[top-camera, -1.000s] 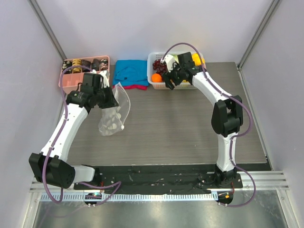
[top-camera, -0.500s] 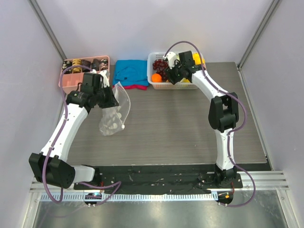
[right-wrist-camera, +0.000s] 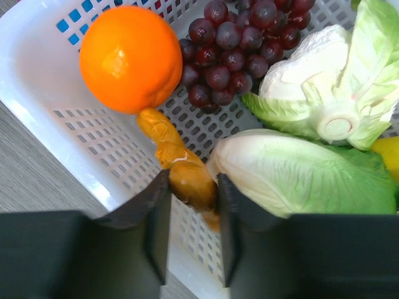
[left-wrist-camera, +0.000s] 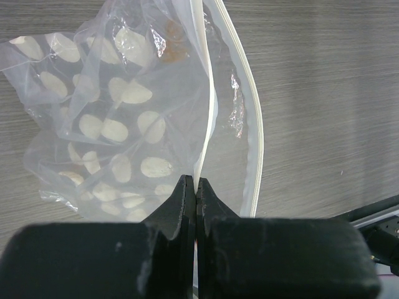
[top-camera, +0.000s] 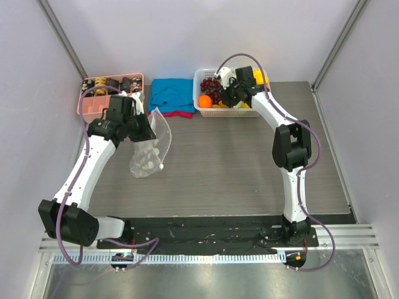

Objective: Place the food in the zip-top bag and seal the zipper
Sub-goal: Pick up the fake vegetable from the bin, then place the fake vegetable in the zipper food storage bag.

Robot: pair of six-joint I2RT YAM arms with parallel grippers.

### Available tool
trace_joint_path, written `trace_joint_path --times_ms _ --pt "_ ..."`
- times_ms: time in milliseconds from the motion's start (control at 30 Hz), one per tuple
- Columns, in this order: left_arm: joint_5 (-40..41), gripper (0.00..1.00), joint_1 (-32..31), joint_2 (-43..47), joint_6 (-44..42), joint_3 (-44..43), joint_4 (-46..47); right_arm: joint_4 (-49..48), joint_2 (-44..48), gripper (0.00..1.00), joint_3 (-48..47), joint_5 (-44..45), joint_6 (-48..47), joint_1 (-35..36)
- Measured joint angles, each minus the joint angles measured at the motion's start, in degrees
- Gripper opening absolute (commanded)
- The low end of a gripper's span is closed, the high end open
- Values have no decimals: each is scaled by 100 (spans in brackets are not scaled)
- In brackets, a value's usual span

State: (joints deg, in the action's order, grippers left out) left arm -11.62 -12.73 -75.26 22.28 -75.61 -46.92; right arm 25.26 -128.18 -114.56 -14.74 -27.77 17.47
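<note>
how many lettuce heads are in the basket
2. One lettuce sits right of the grapes; the other lies nearer, beside the knobbly piece. The basket runs out of view, so more may be hidden.

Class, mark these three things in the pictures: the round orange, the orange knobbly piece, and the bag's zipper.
round orange (right-wrist-camera: 131, 59), right wrist view, middle of its skin.
knobbly piece (right-wrist-camera: 181, 163), right wrist view, middle of its length.
zipper (left-wrist-camera: 259, 143), left wrist view, outer strip's curve.

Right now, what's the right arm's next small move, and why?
Probably finish closing the right gripper on the orange knobbly piece: its fingers flank that piece in the white basket, but a firm grip isn't evident. The left gripper pinches the mouth edge of the zip-top bag, so the bag is ready.
</note>
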Motion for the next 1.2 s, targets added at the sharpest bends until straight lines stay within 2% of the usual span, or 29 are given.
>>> trace_joint_path --times_ms 233,467,767,867,1033,1200 --pt "0 0 0 -13 -17 0 0 -26 0 1 -28 -98 -87 -66" --pt "0 0 0 -13 -22 0 0 44 243 1 22 -238 -31 -109" --pt "0 0 0 -13 -42 0 50 52 1624 1 262 -431 444 -107" --pt "0 0 0 -13 -26 0 103 55 2037 1 262 -551 1187 -92" --pt "-28 0 0 -13 57 0 144 -31 2660 1 428 -901 3228 2" --pt "-214 0 0 -13 323 0 254 -522 3294 1 1423 -1220 5335 431"
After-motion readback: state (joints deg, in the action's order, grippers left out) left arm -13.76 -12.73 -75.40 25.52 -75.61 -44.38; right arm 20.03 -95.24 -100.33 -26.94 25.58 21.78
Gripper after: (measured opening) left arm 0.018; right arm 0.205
